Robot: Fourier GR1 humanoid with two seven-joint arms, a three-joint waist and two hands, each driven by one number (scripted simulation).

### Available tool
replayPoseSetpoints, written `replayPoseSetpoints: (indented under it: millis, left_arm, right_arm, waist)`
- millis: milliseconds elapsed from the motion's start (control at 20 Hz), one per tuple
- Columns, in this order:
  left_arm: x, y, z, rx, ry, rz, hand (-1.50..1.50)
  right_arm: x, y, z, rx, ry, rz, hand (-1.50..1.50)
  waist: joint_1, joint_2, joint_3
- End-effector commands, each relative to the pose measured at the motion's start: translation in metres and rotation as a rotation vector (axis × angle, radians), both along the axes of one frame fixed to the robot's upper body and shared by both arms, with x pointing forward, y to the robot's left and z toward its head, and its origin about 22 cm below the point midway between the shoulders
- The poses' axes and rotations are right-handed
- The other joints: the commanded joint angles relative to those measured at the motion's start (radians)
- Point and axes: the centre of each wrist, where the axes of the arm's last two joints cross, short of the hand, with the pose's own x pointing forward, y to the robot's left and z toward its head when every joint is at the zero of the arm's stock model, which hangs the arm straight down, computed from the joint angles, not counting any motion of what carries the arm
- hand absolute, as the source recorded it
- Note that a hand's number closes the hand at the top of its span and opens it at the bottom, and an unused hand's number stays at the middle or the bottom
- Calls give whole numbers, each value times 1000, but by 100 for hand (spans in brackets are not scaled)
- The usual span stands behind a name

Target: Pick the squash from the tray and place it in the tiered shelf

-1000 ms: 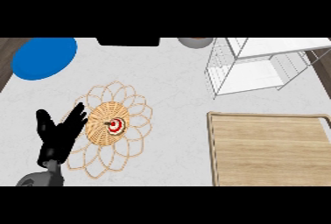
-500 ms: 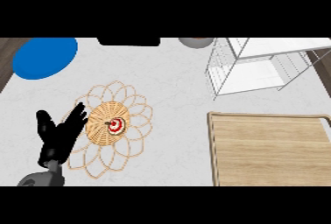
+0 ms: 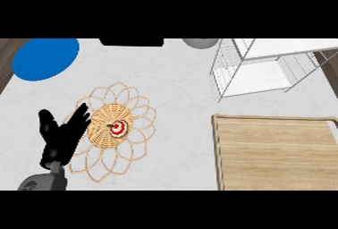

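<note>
The wooden tray (image 3: 277, 152) lies at the lower right of the counter, its surface bare; no squash shows on it. The white wire tiered shelf (image 3: 267, 67) stands at the upper right. My left hand (image 3: 61, 138) rests open at the lower left, fingers straight and pointing up, beside the edge of a wicker mat. It holds nothing. My right hand does not show in the head view.
A wicker flower-shaped mat (image 3: 113, 127) with a small red and white squash (image 3: 117, 127) at its centre lies left of middle. A blue plate (image 3: 45, 58) sits at the upper left. A grey round object (image 3: 200, 43) and a dark item (image 3: 132, 42) line the far edge.
</note>
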Motion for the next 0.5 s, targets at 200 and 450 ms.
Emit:
replayPoseSetpoints:
  millis: [200, 450]
  left_arm:
    - [-1, 6, 3, -4, 10, 15, 0]
    - [3, -3, -3, 4, 2, 3, 0]
  right_arm:
    - [-61, -92, -9, 103, 4, -53, -150]
    - [-84, -115, -5, 99, -13, -11, -150]
  waist:
    - [-1, 2, 1]
    - [3, 5, 1]
